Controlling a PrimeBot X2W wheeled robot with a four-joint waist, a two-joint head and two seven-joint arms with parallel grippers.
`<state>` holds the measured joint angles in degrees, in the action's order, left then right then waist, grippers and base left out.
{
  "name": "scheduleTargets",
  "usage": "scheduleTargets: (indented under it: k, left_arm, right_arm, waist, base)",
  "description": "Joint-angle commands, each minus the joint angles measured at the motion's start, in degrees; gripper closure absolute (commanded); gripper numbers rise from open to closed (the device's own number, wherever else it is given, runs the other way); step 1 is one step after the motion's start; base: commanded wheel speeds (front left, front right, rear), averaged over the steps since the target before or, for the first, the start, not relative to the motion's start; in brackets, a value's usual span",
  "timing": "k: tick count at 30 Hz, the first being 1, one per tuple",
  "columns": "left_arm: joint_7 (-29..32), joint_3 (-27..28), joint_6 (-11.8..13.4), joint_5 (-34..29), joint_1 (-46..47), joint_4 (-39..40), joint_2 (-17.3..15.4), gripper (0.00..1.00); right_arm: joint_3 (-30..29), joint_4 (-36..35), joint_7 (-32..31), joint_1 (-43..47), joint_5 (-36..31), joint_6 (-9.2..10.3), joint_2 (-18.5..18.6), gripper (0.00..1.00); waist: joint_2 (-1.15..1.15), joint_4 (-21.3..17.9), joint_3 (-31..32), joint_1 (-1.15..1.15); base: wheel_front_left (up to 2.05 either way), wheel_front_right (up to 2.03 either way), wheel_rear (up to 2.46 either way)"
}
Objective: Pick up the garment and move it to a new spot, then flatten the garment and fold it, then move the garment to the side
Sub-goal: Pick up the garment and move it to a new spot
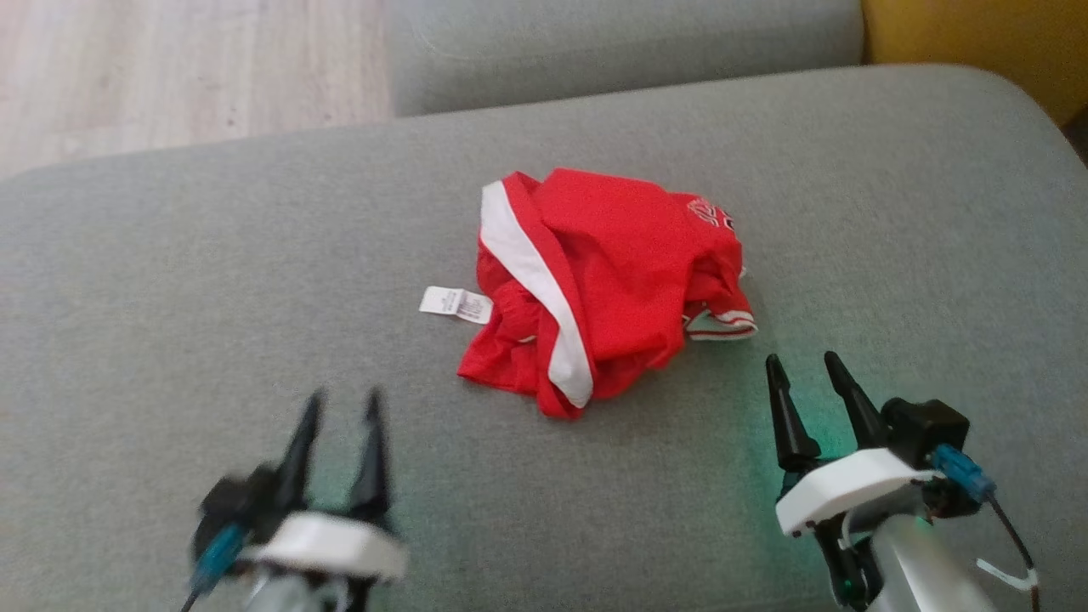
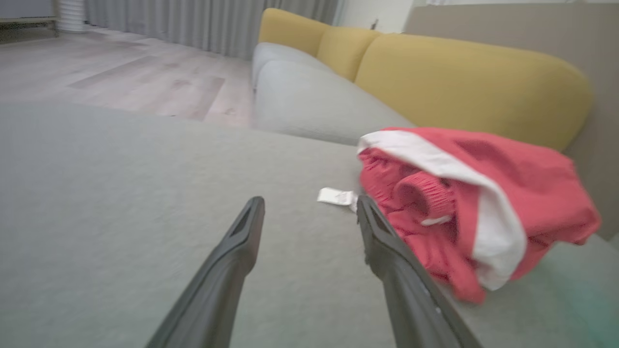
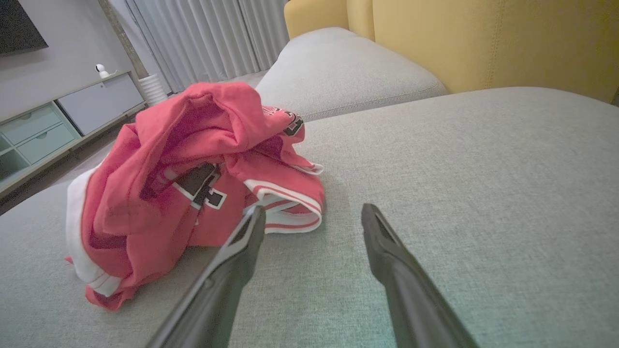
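Observation:
The garment is a bright red shirt with white bands, lying crumpled in a heap in the middle of the grey sofa cushion. Its small white label sticks out on the heap's left. My left gripper stands open at the lower left, short of the heap and apart from it. My right gripper is open at the lower right, just below the striped hem. In the left wrist view the garment lies right of my open left gripper. In the right wrist view the garment lies left of my open right gripper.
A second grey cushion lies beyond the heap, with yellow backrests along the right. Wooden floor shows past the cushion's far left edge. A low cabinet and curtains stand across the room.

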<state>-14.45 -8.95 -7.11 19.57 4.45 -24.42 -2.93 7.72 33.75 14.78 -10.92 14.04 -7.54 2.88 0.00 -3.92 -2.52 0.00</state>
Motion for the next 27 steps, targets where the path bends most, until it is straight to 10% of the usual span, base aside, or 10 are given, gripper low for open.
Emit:
scheduleTargets:
  k: [1,11,24,25,26,27]
  left_arm:
    - [-0.5,-0.5,-0.3,1.2,4.7,2.4,0.0,0.00]
    - [-0.5,-20.0,-0.4,13.4,15.8,-1.1,0.0,0.00]
    - [-0.5,-25.1,-0.4,17.2,22.4,-6.6,0.0,0.00]
    - [-0.5,-24.7,-0.4,17.2,22.8,-6.5,0.0,0.34]
    - [-0.5,-23.9,-0.4,16.9,23.1,-6.3,0.0,1.00]
    - [-0.5,-23.0,-0.4,16.4,23.3,-5.9,0.0,1.00]
  right_arm:
    - [1.7,-1.8,0.2,-2.1,-0.1,0.05,0.0,0.00]
    - [3.2,-2.2,0.2,-5.3,-0.4,0.05,0.0,0.00]
    - [3.6,-3.0,0.2,-7.2,1.6,0.05,0.0,0.00]
    - [3.8,-3.0,0.2,-7.3,1.7,0.05,0.0,0.00]
    - [4.0,-3.0,0.2,-7.4,1.9,0.05,0.0,0.00]
    - [4.1,-3.0,0.2,-7.5,2.0,0.05,0.0,0.00]
  waist:
    - [0.00,-1.0,-1.2,0.00]
    - [0.00,-6.7,-7.5,0.00]
    - [0.00,-10.0,-12.1,0.00]
    - [0.00,-10.0,-12.1,0.00]
    - [0.00,-9.9,-12.1,0.00]
    - [0.00,-9.8,-12.1,0.00]
  base:
    - [0.00,0.00,0.00]
    - [0.00,0.00,0.00]
    - [0.00,0.00,0.00]
    - [0.00,0.00,0.00]
    - [0.00,0.00,0.00]
    - [0.00,0.00,0.00]
